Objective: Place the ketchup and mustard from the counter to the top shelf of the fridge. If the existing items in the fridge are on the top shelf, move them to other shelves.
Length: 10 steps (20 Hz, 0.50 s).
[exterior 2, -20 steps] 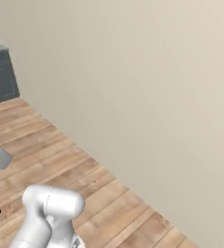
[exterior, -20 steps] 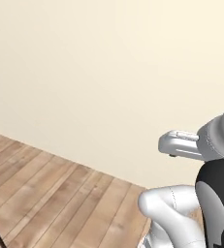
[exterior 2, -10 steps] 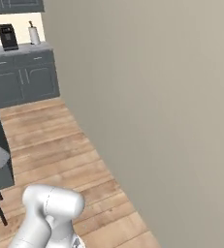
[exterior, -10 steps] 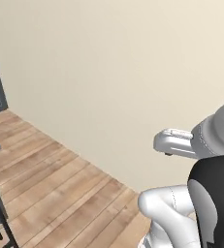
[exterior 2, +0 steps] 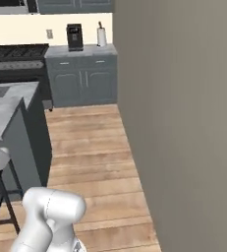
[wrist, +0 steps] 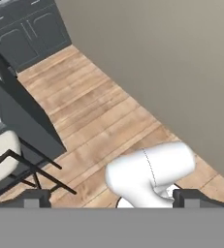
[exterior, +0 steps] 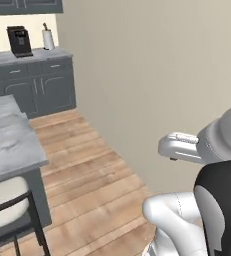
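Mostly plain beige wall [exterior: 152, 75] close on the right, with wood floor [exterior 2: 90, 147] running ahead to a far counter [exterior 2: 80, 49] over dark grey cabinets, carrying a black machine [exterior 2: 74, 36] and a white roll [exterior 2: 101, 35]. Nearer left, a marbled island [exterior: 7, 140] with a stool [exterior: 7, 200]. No ketchup, mustard or fridge to be seen; direction from the pincer [wrist: 111, 198] cannot be told. Pincer released, tips spread wide, nothing between them. Probably driving needed before any reach.

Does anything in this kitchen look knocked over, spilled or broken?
Nothing stands out. The coffee machine and paper towel roll stand upright on the far counter, the wooden floor is clean, and the stool sits squarely by the island.
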### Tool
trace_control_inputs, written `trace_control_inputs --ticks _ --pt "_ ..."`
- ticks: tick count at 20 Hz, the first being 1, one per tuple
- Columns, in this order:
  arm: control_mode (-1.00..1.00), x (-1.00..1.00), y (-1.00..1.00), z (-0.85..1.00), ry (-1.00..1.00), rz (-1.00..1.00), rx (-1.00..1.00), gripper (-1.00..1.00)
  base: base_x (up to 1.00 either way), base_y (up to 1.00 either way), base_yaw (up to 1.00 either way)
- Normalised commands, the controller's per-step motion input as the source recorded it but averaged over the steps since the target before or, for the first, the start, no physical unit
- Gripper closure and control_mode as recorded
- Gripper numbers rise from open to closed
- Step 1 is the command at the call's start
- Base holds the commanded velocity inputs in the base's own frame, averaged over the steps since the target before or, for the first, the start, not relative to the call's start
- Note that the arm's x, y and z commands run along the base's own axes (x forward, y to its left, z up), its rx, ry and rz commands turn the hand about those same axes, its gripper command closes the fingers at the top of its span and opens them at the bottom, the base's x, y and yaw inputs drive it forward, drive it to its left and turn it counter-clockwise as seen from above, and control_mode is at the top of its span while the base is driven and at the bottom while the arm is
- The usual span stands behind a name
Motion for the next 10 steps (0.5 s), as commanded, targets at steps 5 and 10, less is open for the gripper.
trace_control_inputs --ticks 5,10 --pt "1.00 0.00 0.00 0.00 0.00 0.00 0.00 -1.00 1.00 0.00 0.48" --pt "1.00 0.00 0.00 0.00 0.00 0.00 0.00 -1.00 1.00 -0.14 0.37"
